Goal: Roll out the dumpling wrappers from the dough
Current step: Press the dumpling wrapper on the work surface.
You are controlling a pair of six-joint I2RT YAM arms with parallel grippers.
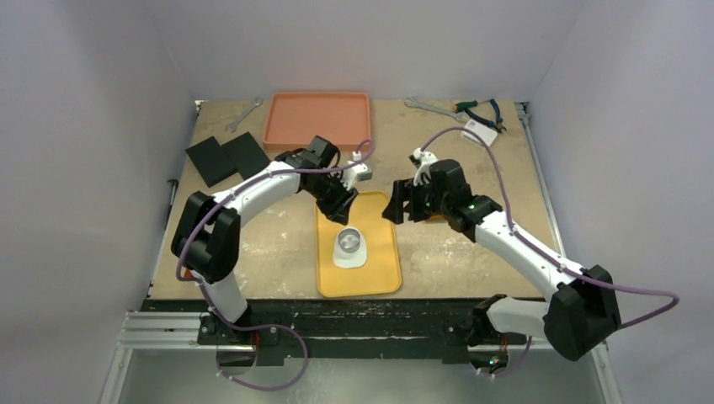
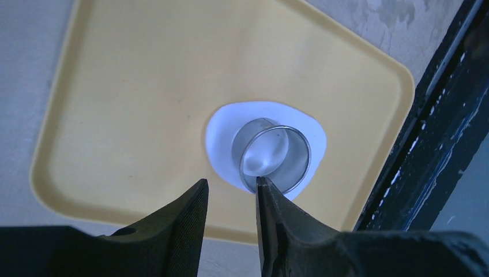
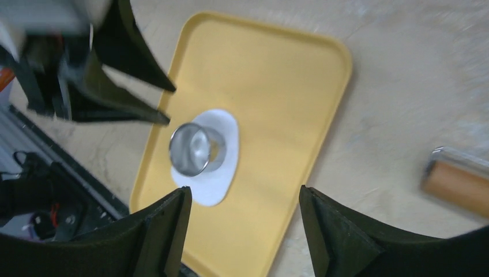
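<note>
Plainly, the left gripper [image 2: 230,183] has its fingers a narrow way apart with nothing between them. Its right fingertip [image 2: 262,187] hangs just over the near rim of the ring cutter [image 2: 271,156]. That gap looks about right for taking or letting go of the ring's thin wall.

Just beyond those fingertips lies the dough sheet [image 2: 225,133], a smooth white oval pressed flat on the yellow tray [image 2: 127,86]. The cutter stands upright on it, a little off the middle, likely placed there to stamp out a round. No dumpling wrapper lies free anywhere. Whether a disc is already cut inside the ring cannot be told, since the metal wall and its glare hide the dough there.

Farther right, the right gripper [image 3: 243,193] holds its fingers wide and empty, high above the tray's right side. From its own camera the dough and cutter sit ahead of the left finger. It is moving fast, not parked.

Off beyond the right finger lies a rolling pin [image 3: 458,179] on the table. Only one wooden end shows, blurred and cut off by the picture's edge.
</note>
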